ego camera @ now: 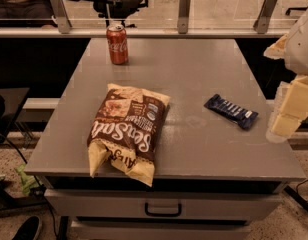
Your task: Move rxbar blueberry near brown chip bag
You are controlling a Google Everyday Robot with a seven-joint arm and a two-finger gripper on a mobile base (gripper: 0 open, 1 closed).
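Observation:
The rxbar blueberry (231, 111) is a small flat dark blue bar with white lettering, lying on the right part of the grey table (194, 64). The brown chip bag (127, 130) is a large crinkled dark brown bag with cream-yellow ends, lying near the table's front left. The two are well apart. My gripper (289, 111) is at the right edge of the view, beside the table's right edge, just right of the bar and not touching it.
A red soda can (117, 44) stands upright at the back left of the table. A drawer with a handle (163, 210) is under the front edge. A glass partition with metal posts (183, 11) runs behind the table.

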